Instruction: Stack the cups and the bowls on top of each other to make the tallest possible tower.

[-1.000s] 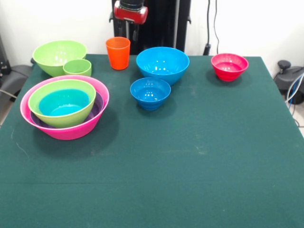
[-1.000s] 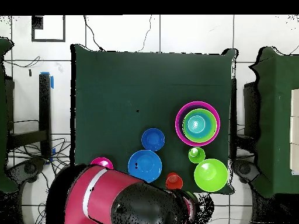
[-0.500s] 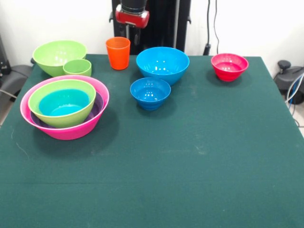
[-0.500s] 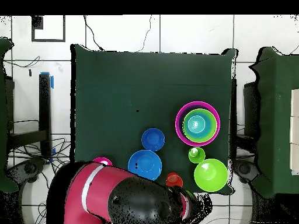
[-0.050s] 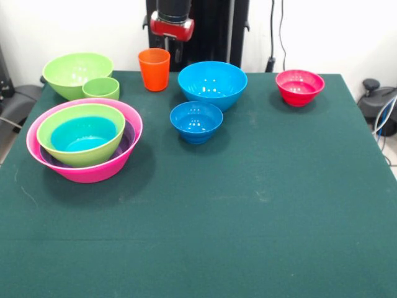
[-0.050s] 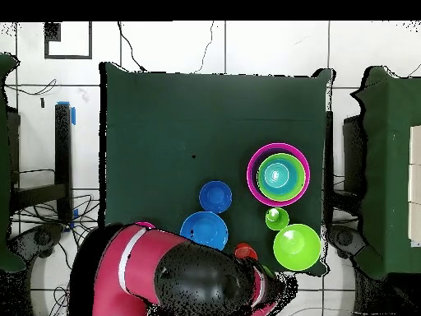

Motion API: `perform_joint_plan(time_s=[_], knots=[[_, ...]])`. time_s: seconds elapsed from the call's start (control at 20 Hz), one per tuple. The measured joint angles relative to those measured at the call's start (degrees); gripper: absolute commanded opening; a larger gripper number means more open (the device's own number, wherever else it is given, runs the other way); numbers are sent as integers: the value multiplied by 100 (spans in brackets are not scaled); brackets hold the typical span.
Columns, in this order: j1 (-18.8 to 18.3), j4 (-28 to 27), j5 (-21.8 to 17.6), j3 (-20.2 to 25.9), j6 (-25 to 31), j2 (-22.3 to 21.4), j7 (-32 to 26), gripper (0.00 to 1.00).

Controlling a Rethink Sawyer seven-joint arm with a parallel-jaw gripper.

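Tabletop (image 5: 248, 217): dark green cloth.
Tower (image 5: 84, 140): pink bowl holding purple, lime and blue bowls, left side.
Orange cup (image 5: 154, 69): upright at the far edge.
Gripper (image 5: 172, 46): above, just beside the orange cup.
Red bowl (image 5: 299, 87): far right, alone.

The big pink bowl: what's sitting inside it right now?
Inside the pink bowl a purple bowl shows only as a rim, then a lime green bowl, then a blue bowl innermost. Anything beneath those nested bowls is covered.
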Motion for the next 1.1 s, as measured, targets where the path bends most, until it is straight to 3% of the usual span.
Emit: perform_joint_plan(time_s=[0.75,1.1], knots=[[5,-119,-2,-7,-30,133,0,100],[6,170,-154,43,77,-350,0,100]])
